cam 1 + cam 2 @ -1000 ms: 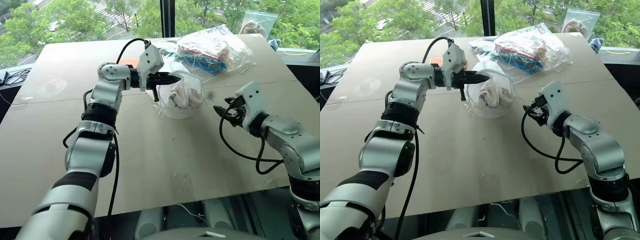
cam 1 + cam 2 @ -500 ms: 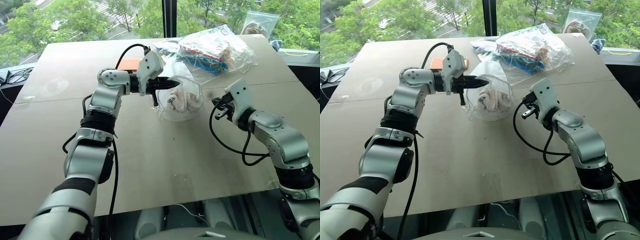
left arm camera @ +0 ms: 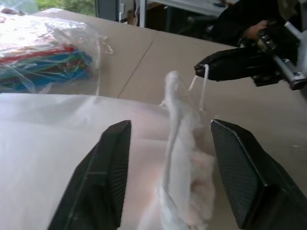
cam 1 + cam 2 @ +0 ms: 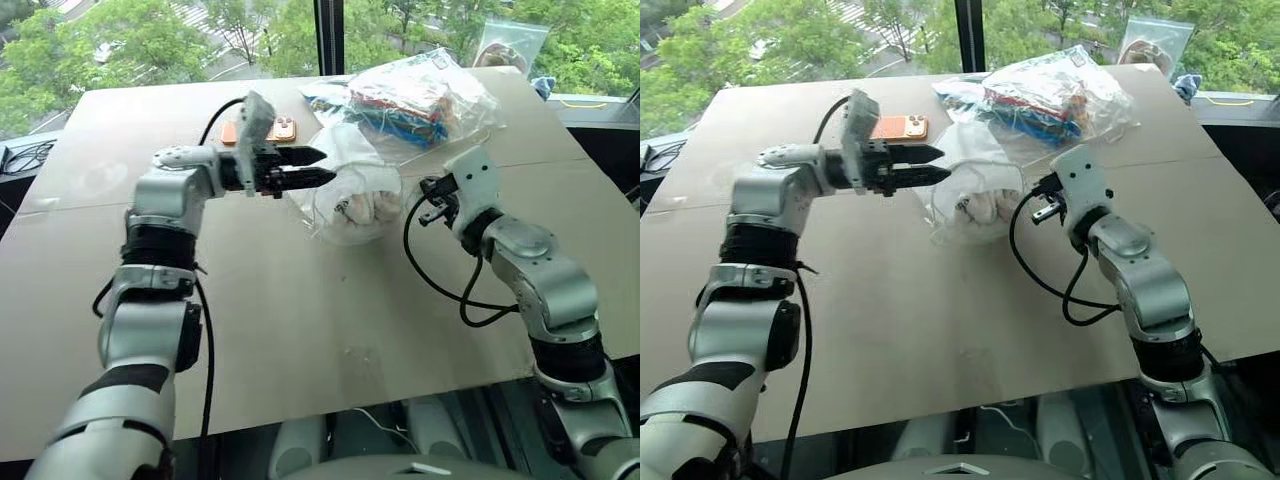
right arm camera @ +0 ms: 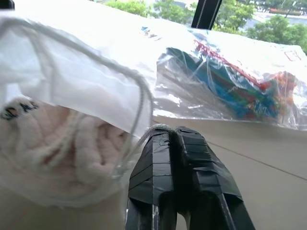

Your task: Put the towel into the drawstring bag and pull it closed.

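Pinching the drawstring bag's (image 5: 72, 81) cord (image 5: 139, 100), the right gripper (image 5: 173, 136) sat closed; the left gripper (image 3: 168, 143) gaped wide. The towel's (image 5: 57, 143) tag writing was unreadable.

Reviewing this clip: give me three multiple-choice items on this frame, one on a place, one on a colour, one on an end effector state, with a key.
1. Where is the towel?
A. inside the drawstring bag
B. bare on the table
C. in the plastic bag of colourful items

2. What colour is the flat object behind the left arm?
A. green
B. orange
C. black

3. The right end effector is:
A. wide open
B. shut on a cord
C. shut on the towel

Key: A, towel shows through the bag's fabric; B, orange against the tabletop; B, cord runs into the closed fingers.
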Controlling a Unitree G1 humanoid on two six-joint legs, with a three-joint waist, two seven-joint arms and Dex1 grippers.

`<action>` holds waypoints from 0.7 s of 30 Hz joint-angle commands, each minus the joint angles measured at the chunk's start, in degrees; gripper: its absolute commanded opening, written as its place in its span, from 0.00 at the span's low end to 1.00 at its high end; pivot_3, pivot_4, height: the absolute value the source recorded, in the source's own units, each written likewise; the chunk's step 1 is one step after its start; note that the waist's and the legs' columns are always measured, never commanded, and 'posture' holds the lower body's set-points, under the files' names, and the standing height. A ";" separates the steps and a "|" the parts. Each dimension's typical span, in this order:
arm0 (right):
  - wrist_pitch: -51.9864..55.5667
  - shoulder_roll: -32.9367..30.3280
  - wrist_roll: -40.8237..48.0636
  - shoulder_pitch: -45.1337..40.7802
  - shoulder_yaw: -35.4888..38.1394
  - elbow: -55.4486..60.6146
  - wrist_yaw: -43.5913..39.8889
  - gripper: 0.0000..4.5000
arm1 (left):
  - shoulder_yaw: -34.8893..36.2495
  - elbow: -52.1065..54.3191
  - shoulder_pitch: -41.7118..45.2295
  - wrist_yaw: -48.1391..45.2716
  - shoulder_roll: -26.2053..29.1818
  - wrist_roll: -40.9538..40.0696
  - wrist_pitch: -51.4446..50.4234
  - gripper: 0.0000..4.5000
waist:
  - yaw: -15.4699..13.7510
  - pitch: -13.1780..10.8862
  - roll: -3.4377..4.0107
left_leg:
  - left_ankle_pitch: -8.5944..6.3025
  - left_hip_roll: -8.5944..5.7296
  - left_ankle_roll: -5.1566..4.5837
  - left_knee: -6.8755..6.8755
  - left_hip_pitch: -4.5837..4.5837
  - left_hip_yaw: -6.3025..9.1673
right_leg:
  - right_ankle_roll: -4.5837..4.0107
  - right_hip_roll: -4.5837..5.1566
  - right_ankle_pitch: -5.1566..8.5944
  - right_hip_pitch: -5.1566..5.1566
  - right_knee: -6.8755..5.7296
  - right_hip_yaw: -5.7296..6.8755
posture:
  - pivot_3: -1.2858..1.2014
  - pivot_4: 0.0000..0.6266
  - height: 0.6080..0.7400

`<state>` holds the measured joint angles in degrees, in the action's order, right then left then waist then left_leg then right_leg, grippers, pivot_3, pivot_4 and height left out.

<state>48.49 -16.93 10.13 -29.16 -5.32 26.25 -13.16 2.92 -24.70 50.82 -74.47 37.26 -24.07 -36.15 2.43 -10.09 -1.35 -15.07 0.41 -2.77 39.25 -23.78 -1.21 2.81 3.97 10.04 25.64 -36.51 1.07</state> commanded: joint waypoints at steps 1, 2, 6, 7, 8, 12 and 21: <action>1.22 1.88 -0.88 0.29 0.62 5.10 3.03 0.00 | 4.98 12.14 -9.34 3.80 3.30 -4.11 -6.54 0.74 | 0.07 0.00 0.00 | 0.00 -0.01 0.00 -0.01 0.04 0.01 | 0.00 0.01 0.00 0.00 -0.02 -0.07 | 0.52 0.24 1.00; 1.58 2.29 -1.11 0.36 0.49 5.58 3.44 0.00 | 5.72 14.85 -11.96 5.46 3.35 -4.45 -7.08 0.74 | -0.10 0.00 0.00 | 0.00 0.00 0.01 -0.01 0.05 -0.01 | 0.00 0.01 0.00 0.00 -0.01 -0.09 | 0.52 0.24 1.00; 3.06 4.03 -0.75 0.36 0.12 7.35 4.31 0.00 | 8.63 30.55 -25.89 18.64 -2.34 -6.61 -12.28 0.74 | -1.03 0.02 -0.01 | 0.03 -0.03 0.05 0.06 0.02 0.04 | 0.00 0.11 -0.01 -0.03 -0.02 -0.05 | 0.52 0.24 1.00; 3.30 4.25 -0.70 0.32 0.14 7.49 4.31 0.00 | 8.87 34.13 -28.41 21.87 -4.40 -7.60 -14.34 0.74 | -1.41 0.02 -0.01 | 0.03 -0.05 0.06 0.06 0.05 -0.02 | 0.00 0.15 -0.01 -0.05 0.00 -0.12 | 0.52 0.24 1.00; 3.48 4.25 -0.68 0.26 0.15 7.54 4.18 0.00 | 8.98 37.37 -30.38 24.23 -6.57 -9.34 -16.41 0.74 | -1.72 0.04 -0.05 | 0.03 -0.07 0.06 0.08 0.05 -0.02 | 0.00 0.16 -0.01 -0.06 -0.02 -0.13 | 0.52 0.24 1.00; 4.03 3.74 -0.58 -0.19 0.25 7.39 3.35 0.00 | 8.17 42.52 -33.72 31.62 -12.04 -10.81 -19.45 0.74 | -2.15 0.04 -0.07 | 0.04 -0.10 0.08 0.14 0.03 0.04 | -0.02 0.15 -0.02 -0.07 -0.03 -0.06 | 0.52 0.24 1.00; 5.11 2.38 -0.10 -0.91 0.87 7.45 2.15 0.00 | 6.93 42.52 -35.45 40.80 -18.08 -10.87 -19.49 0.61 | -1.49 0.05 -0.05 | 0.11 -0.16 0.19 0.12 0.21 0.02 | -0.05 0.00 -0.02 -0.07 -0.23 -0.12 | 0.52 0.24 1.00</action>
<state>53.65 -14.44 9.62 -28.56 -5.68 31.00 -10.85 10.05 16.73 15.56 -34.27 18.87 -33.92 -55.90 0.93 -10.04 -1.40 -14.96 0.25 -2.58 39.37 -23.58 -1.19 2.76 3.97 10.02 25.58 -36.74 0.95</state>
